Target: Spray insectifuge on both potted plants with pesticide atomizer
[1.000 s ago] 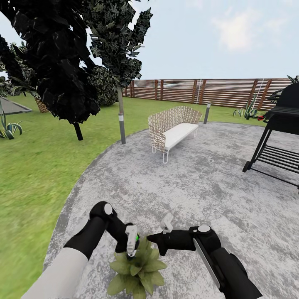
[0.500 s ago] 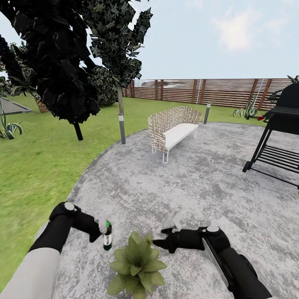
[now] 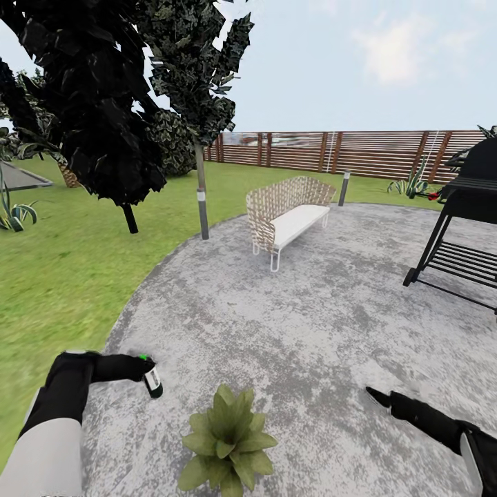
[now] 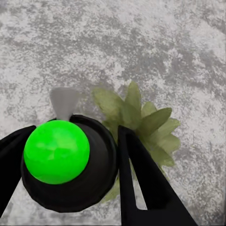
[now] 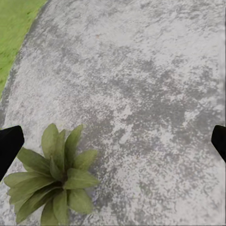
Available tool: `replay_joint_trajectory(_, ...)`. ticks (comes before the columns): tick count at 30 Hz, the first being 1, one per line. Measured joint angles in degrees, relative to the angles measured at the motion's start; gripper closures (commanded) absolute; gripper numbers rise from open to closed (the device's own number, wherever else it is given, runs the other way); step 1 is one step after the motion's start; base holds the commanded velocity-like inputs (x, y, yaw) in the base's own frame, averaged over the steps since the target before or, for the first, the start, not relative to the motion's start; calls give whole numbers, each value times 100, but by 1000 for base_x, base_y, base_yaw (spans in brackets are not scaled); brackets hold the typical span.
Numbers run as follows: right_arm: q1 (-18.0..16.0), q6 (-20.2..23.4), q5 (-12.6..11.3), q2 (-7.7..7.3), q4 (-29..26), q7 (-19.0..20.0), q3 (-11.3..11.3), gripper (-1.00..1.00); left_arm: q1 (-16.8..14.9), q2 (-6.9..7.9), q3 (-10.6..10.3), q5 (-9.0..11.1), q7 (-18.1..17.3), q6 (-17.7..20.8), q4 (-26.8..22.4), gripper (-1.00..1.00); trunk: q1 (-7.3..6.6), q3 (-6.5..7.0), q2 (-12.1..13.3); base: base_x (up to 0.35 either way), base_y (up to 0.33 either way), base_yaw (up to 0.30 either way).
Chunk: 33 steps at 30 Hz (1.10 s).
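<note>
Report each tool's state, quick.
Left tool: shut on the dark atomizer bottle with the bright green cap.
Right tool: open, holding nothing.

A potted plant point(image 5: 56, 181), a low rosette of broad green leaves, sits on mottled grey paving point(image 5: 150, 84) near the paving's curved edge, where green lawn point(image 5: 14, 23) begins. The right gripper's point(image 5: 115, 141) two dark fingertips point(image 5: 9, 143) stand wide apart, holding nothing.
</note>
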Motion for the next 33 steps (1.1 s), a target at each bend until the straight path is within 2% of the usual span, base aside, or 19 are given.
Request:
replay_joint_trajectory(2,1,-200,23,1,11,-4,-335,-100,1,4,75,-10,461,637,-2,100,0,0,0,0,0,0)
replay_joint_trajectory(5,0,-439,46,14,23,-6,-645,-100,0,-14,76,-7,981,1056,6,100,0,0,0,0,0,0)
replay_joint_trajectory(8,2,-585,61,16,164,-9,-827,-100,1,-92,67,-2,1147,1209,56,100,0,0,0,0,0,0)
replay_joint_trajectory(11,3,-629,55,24,791,-13,-1160,-100,1,-120,46,-11,1196,1506,160,100,0,0,0,0,0,0)
replay_joint_trajectory(12,0,-639,59,30,1008,-83,-1374,-100,5,-116,-94,-14,1200,1763,290,100,0,-1,0,0,0,0)
replay_joint_trajectory(13,-2,-640,58,29,1066,-227,-1467,-100,7,-109,-271,-7,1202,1896,432,100,0,0,0,0,0,0)
replay_joint_trajectory(14,0,-639,64,50,1111,-1167,-1540,-100,10,-99,-806,19,1206,2295,818,100,0,-1,0,0,0,0)
replay_joint_trajectory(16,0,-635,59,57,1119,-1722,-1551,-100,8,-97,-1094,5,1208,2536,947,100,0,0,0,0,0,0)
replay_joint_trajectory(18,-2,-634,59,59,1122,-1943,-1555,-100,8,-88,-1237,6,1208,2668,996,100,0,0,0,0,0,0)
replay_joint_trajectory(20,0,-634,63,60,1124,-2033,-1556,-100,8,-88,-1295,7,1208,2726,1020,100,0,-2,0,0,0,14)
replay_joint_trajectory(33,-1,-634,59,61,1141,-2115,-1557,-100,35,-91,-1345,6,1214,2768,1042,100,0,-98,0,0,0,77)
